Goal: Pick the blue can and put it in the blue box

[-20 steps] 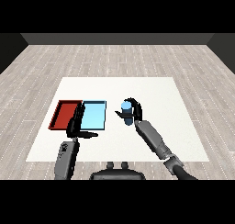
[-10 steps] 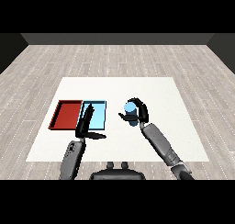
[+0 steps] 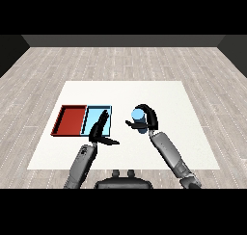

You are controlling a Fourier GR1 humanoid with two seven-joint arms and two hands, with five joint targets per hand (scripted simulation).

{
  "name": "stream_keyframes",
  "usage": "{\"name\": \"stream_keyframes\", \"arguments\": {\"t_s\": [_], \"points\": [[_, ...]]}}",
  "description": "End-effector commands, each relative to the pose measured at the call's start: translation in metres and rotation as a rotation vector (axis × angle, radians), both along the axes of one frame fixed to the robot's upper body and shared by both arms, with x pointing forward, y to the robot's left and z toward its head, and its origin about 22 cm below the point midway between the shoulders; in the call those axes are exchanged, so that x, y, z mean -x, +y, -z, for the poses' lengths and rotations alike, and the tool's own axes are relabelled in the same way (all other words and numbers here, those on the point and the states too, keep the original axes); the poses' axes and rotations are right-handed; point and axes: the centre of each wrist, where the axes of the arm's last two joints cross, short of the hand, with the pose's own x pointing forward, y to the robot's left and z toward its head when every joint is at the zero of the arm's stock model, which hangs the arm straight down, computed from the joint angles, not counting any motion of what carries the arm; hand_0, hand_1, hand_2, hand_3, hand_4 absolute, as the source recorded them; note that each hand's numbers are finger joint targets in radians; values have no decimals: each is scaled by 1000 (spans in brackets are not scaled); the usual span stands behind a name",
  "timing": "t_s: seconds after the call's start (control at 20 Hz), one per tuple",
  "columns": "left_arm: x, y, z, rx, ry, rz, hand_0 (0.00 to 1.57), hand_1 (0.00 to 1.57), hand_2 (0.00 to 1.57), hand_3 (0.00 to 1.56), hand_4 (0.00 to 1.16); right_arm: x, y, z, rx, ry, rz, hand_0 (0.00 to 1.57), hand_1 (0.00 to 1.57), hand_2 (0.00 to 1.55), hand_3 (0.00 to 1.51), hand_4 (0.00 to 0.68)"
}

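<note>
The right robot hand (image 3: 148,117) curls round the can (image 3: 138,119). The left robot hand (image 3: 100,129), fingers straight, overlaps the blue tray (image 3: 91,119) beside the red tray (image 3: 71,120).

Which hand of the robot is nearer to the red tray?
The left. The left hand is over the light blue tray, right beside the red tray. The right hand holds the blue can farther right, past both trays.

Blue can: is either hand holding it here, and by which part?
Yes. The right hand is curled round the side of the blue can. The left hand, fingers straight over the light blue tray, holds nothing.
</note>
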Motion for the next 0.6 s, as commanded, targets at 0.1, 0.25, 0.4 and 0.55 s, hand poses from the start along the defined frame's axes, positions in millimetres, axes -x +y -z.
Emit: {"name": "stream_keyframes", "arguments": {"t_s": [0.1, 0.25, 0.4, 0.55], "points": [[-9, -18, 18, 11, 49, 26, 0, 0, 0, 0, 0, -1, 3, 1, 7, -12, -37, 1461, 1461, 1461, 1400, 609], [-5, -25, 7, -25, 50, 27, 0, 0, 0, 0, 0, 6, 18, 1, 14, 8, -28, 1484, 1484, 1468, 1402, 619], [-13, -27, 5, -10, 86, 16, 0, 0, 0, 0, 0, -4, 21, -12, 36, 3, -53, 1487, 1487, 1467, 1400, 609], [-16, -23, 4, 24, 67, 35, 0, 0, 0, 0, 0, 0, 26, -12, 29, -30, -68, 1486, 1486, 1467, 1398, 611]]}}
